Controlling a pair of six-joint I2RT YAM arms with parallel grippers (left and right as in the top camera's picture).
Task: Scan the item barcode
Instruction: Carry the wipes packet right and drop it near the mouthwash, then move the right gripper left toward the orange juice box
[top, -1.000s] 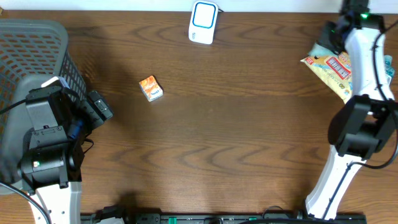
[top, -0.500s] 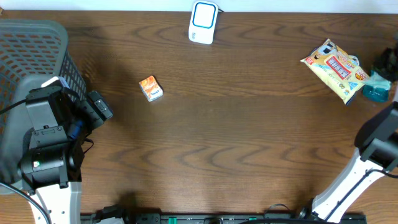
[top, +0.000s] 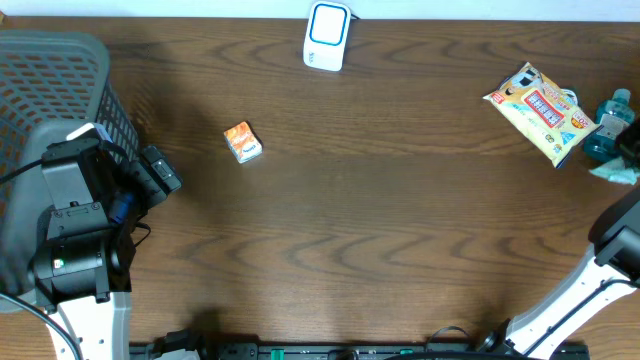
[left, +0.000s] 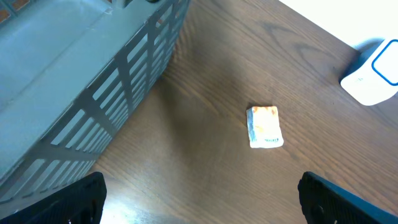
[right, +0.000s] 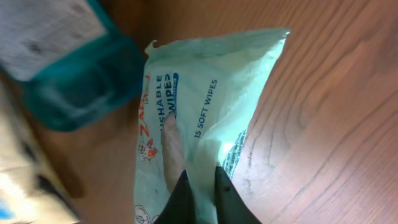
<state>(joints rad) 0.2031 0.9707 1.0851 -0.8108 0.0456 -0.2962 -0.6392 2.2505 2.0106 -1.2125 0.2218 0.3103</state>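
While the left claw (left: 202, 198) gapes wide, the right claw (right: 199, 180) pinches the wipes (right: 208, 93). A bottle (right: 74, 87) sits nearby.

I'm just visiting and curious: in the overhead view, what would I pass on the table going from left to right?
From the left: grey basket → small orange packet → white scanner → yellow snack bag → teal bottle.

The pale green wipes pack (right: 205, 106) reads "15 SOFT WIPES", beside a cut-off "SHABLE" in blue.
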